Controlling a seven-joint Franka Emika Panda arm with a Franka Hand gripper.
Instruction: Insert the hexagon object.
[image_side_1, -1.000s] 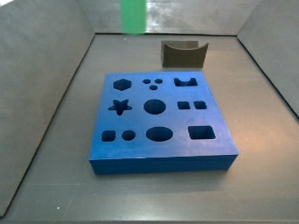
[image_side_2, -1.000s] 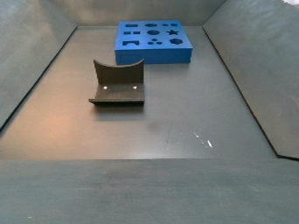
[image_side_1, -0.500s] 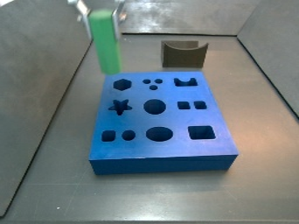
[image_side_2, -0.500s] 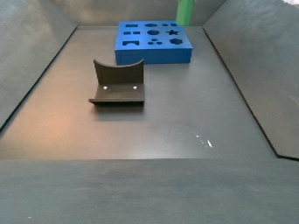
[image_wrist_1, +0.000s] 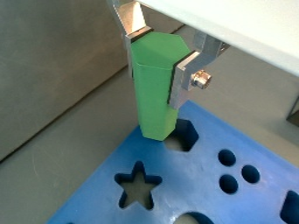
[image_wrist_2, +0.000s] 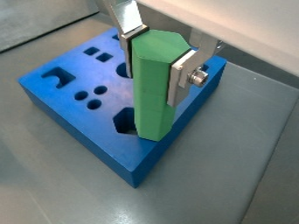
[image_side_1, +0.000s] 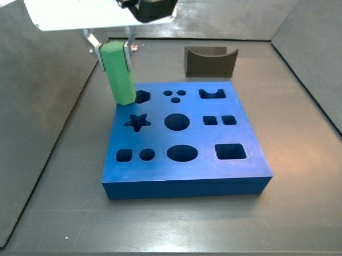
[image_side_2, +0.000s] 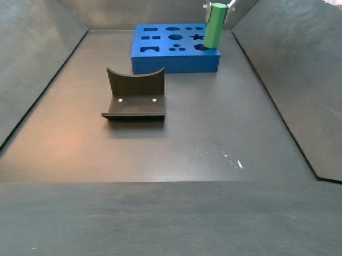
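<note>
The hexagon object, a long bright green peg (image_wrist_1: 155, 92), is held upright in my gripper (image_wrist_1: 162, 51), whose silver fingers (image_wrist_1: 187, 72) clamp its upper end. It also shows in a wrist view (image_wrist_2: 152, 87) and in both side views (image_side_1: 119, 72) (image_side_2: 213, 25). Its lower end is at the hexagonal hole (image_wrist_1: 184, 136) in a corner of the blue board (image_side_1: 187, 175). I cannot tell whether it has entered. The gripper (image_side_1: 118, 42) hangs above that corner, and it also shows in a wrist view (image_wrist_2: 158, 54).
The blue board (image_side_2: 154, 63) has several other shaped holes, among them a star (image_side_1: 135, 122) and a round one (image_side_1: 178, 122). The dark fixture with a curved top (image_side_1: 209, 60) (image_side_2: 134, 95) stands on the floor apart from the board. Grey walls enclose the floor.
The gripper has come down with the green peg from above the far wall to the board's hexagon corner, and the peg's lower end now reaches the hole.
</note>
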